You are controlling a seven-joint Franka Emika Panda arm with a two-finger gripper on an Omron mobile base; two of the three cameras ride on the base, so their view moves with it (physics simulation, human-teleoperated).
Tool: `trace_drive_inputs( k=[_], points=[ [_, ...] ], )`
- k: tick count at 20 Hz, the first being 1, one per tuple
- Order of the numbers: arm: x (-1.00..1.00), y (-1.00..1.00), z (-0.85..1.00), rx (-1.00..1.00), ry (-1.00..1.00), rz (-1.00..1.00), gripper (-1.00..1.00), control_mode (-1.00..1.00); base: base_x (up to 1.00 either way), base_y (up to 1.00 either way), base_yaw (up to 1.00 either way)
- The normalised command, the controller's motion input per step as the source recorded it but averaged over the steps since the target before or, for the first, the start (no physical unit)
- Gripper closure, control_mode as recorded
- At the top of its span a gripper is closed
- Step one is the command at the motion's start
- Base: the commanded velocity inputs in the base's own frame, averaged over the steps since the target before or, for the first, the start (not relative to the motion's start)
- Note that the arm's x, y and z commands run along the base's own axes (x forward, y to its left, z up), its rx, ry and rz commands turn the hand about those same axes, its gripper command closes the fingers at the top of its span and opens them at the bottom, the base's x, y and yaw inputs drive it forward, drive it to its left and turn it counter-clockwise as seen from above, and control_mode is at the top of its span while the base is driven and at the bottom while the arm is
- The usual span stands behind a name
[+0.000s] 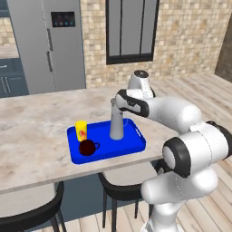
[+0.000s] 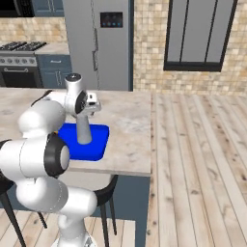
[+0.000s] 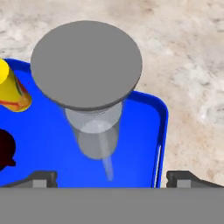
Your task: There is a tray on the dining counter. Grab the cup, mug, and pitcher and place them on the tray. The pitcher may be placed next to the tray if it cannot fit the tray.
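Note:
The blue tray (image 1: 131, 142) lies on the beige dining counter (image 1: 36, 127) near its front edge. On it stand the yellow cup (image 1: 81, 130), the dark maroon mug (image 1: 87, 147) and the tall grey pitcher (image 1: 116, 124), all upright. My gripper (image 1: 117, 100) hovers just beside the pitcher's top, open, holding nothing. In the hand view the pitcher (image 3: 87, 65) rises beyond the spread fingertips (image 3: 43, 177), with the cup (image 3: 13, 92) and mug (image 3: 5, 146) at the left on the tray (image 3: 52, 148). From the right base view, the pitcher (image 2: 84, 130) stands on the tray (image 2: 96, 144).
Two dark chairs (image 1: 120, 183) (image 1: 31, 213) tuck under the counter's front edge. A grey fridge (image 1: 50, 45) and a brick wall with a window stand behind the counter. A stove (image 2: 19, 62) is at the far left. Wooden floor opens to the right.

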Motion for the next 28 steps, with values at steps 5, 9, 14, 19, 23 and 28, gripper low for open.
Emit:
trace_drive_inputs(
  k=[5, 9, 14, 19, 23, 28],
  points=[
    [-0.73, 0.0, 0.34, 0.0, -0.06, 0.0, -1.0, -1.0, 0.0, 0.0, 0.0],
    [-1.0, 0.0, 0.36, 0.0, -0.05, 0.0, -1.0, -1.0, 0.0, 0.0, 0.0],
    [-1.0, 0.0, 0.42, 0.01, -0.03, -0.03, -1.0, -1.0, 0.0, 0.0, 0.0],
    [-1.0, 0.0, 0.5, 0.04, -0.01, -0.05, -1.0, -1.0, 0.0, 0.0, 0.0],
    [-1.0, 0.0, 0.49, 0.03, -0.01, -0.06, -1.0, -1.0, 0.0, 0.0, 0.0],
    [-0.99, -0.07, 0.51, 0.03, -0.01, -0.07, -1.0, -1.0, 0.0, 0.0, 0.0]
  ],
)
